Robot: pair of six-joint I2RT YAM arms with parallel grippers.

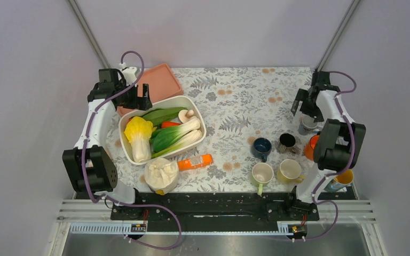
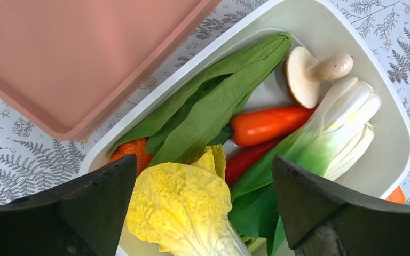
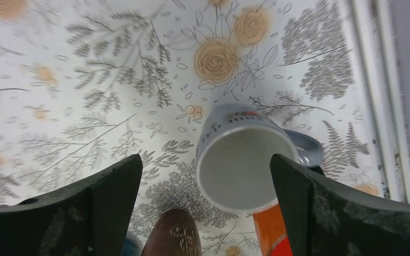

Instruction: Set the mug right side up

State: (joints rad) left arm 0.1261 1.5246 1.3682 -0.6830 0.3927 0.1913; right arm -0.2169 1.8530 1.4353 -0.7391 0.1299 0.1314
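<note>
A grey-blue mug (image 3: 243,165) with a white inside stands upright, mouth up, at the right side of the table. Its handle (image 3: 305,149) points toward the table's right edge. It also shows in the top view (image 1: 307,126). My right gripper (image 3: 205,165) is open and empty just above it, with the jaws wide apart on either side and not touching it. In the top view the right gripper (image 1: 305,111) sits just behind the mug. My left gripper (image 2: 203,160) is open and empty over the tub of vegetables, far from the mug.
Several other mugs stand near it: brown (image 1: 286,141), dark blue (image 1: 261,146), orange (image 1: 312,146), green-white (image 1: 262,173) and yellow (image 1: 289,170). A white tub (image 1: 191,102) holds vegetables. A pink tray (image 1: 160,80) lies behind it. The table's right rail (image 3: 387,80) is close.
</note>
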